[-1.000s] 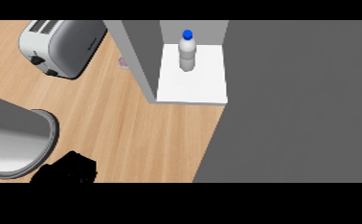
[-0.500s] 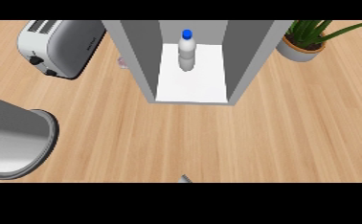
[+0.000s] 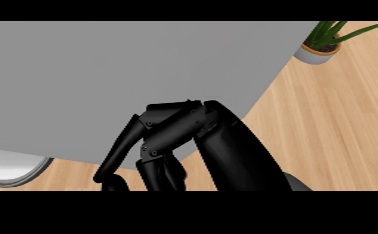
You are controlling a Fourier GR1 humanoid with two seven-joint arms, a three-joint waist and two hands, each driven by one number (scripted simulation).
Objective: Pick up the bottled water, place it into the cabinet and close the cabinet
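A broad grey cabinet door (image 3: 148, 78) fills the upper left and middle of the head view and hides the cabinet's inside. No bottled water shows anywhere. My right hand (image 3: 184, 128) rises from the lower edge at the middle, its back towards me, in front of the door's lower edge. Its fingers (image 3: 122, 155) hang down to the lower left, relaxed, with nothing in them. The left hand does not show.
A potted green plant (image 3: 323, 45) stands on the wooden counter (image 3: 325, 118) at the top right. The rim of a grey pan (image 3: 18, 170) shows at the lower left edge.
The grey door now covers the cabinet and the bottle that stood inside it. My right hand has come up into the middle of the view. The toaster is out of sight.
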